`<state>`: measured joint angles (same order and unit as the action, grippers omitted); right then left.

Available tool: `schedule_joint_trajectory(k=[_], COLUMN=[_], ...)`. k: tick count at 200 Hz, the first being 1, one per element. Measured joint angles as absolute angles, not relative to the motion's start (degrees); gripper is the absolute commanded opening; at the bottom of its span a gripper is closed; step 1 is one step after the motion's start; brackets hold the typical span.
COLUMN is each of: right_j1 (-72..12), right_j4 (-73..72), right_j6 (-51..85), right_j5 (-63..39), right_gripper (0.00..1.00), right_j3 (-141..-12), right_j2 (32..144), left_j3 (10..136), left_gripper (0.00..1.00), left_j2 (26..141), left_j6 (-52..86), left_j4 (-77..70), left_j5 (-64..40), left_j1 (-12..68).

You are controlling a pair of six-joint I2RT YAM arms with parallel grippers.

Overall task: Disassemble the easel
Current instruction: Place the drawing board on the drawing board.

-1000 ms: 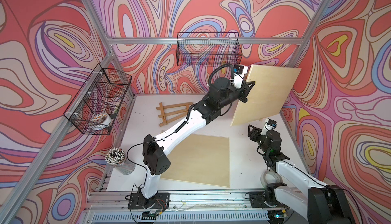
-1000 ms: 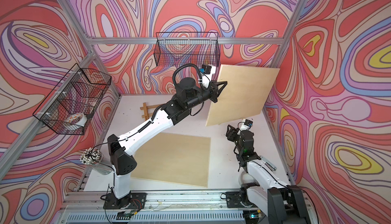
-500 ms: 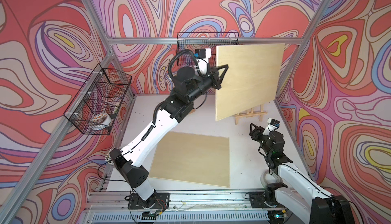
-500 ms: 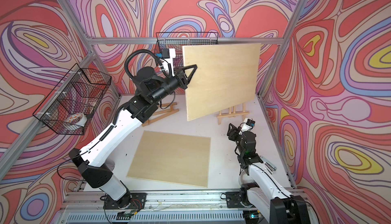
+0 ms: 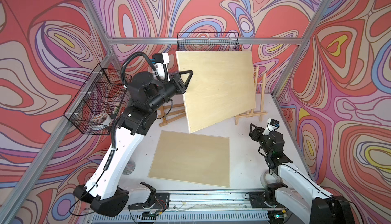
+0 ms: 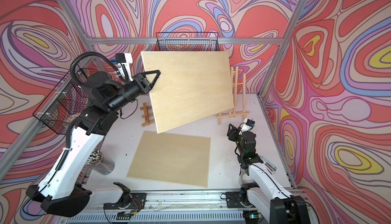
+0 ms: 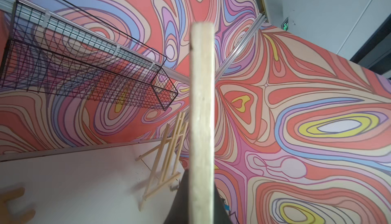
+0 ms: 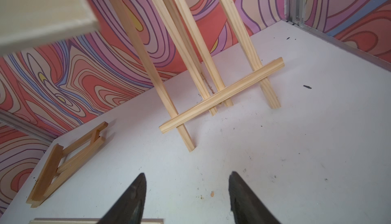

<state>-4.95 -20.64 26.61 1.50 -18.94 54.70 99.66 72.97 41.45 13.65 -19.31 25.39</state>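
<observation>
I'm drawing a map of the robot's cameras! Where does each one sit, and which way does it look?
Top views: twin cameras high above the arms' bases, looking down at the table; both arms show, the left end effector gripping the raised board.
Left wrist: on the left arm, looking along the board's edge toward the far corner; its fingers show beside the board.
Right wrist: on the right arm, low, facing the standing easel; the open right end effector shows.
Shared: every view sees the standing easel and the board.
</observation>
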Motion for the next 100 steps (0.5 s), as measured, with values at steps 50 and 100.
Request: schedule_joint_trajectory(k=[50, 100], right_j1=[-5.0, -5.0], right_j4=[-18.3, -14.4], right_j6=[26.6, 26.6], right_j5=[1.5, 1.8], right_gripper=[0.64, 0.65], right_j3=[-18.9, -20.6], right_j2=[51.3, 52.5], left_j3=[102.7, 98.0], left_gripper=[0.0, 0.0], left_j2=[70.1, 70.6], left_j6=[50.8, 56.4], left_j4=[18.6, 18.5], left_j5=[-32.2, -40.0], left_j1=[11.7, 4.7])
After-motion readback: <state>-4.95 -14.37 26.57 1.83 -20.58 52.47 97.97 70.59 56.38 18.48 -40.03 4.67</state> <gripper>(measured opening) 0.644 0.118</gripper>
